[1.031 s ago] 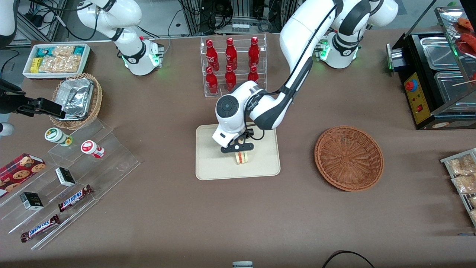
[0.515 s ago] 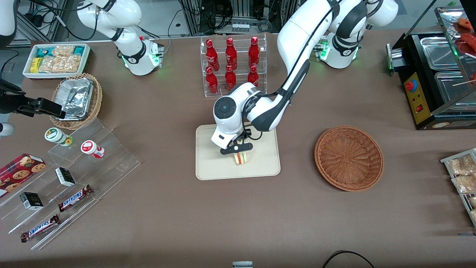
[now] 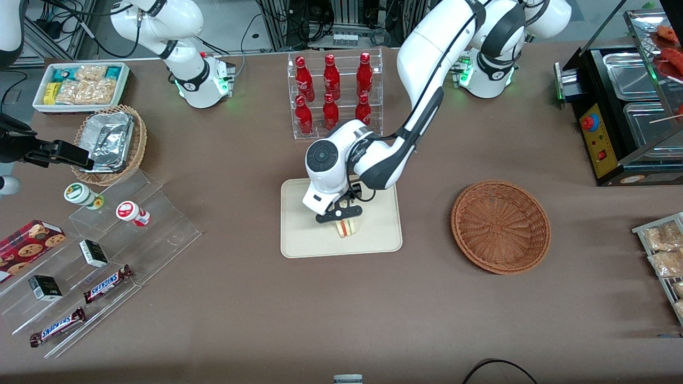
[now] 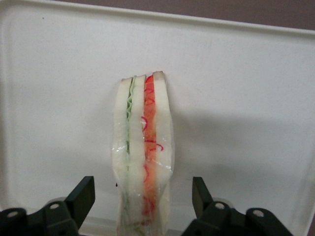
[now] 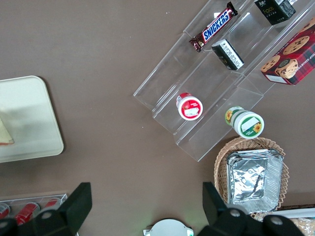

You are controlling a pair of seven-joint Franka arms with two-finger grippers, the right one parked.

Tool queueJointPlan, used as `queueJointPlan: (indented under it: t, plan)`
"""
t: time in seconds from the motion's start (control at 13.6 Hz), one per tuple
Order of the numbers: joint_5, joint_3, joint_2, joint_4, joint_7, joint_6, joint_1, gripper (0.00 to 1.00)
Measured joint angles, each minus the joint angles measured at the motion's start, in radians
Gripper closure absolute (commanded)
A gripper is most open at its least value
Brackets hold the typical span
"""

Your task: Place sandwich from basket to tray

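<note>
Left arm's gripper spread wide just above the clear-wrapped triangular white-bread sandwich, not touching. Sandwich stands on edge on the cream rectangular tray, mid-table; reddish-brown round wicker basket well apart.

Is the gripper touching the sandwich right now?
Apart. The left wrist view shows the gripper open over the tray, with bare gaps between each finger and the sandwich.
</note>
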Motion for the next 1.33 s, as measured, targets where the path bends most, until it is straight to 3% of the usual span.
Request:
queueJointPlan:
  t: [0.88,1.33]
  plan:
    - [0.0,0.017,-0.139,0.071,0.106,-0.208,0.057,0.0]
    - [-0.017,0.018,-0.263,-0.017,0.213,-0.231,0.166,0.0]
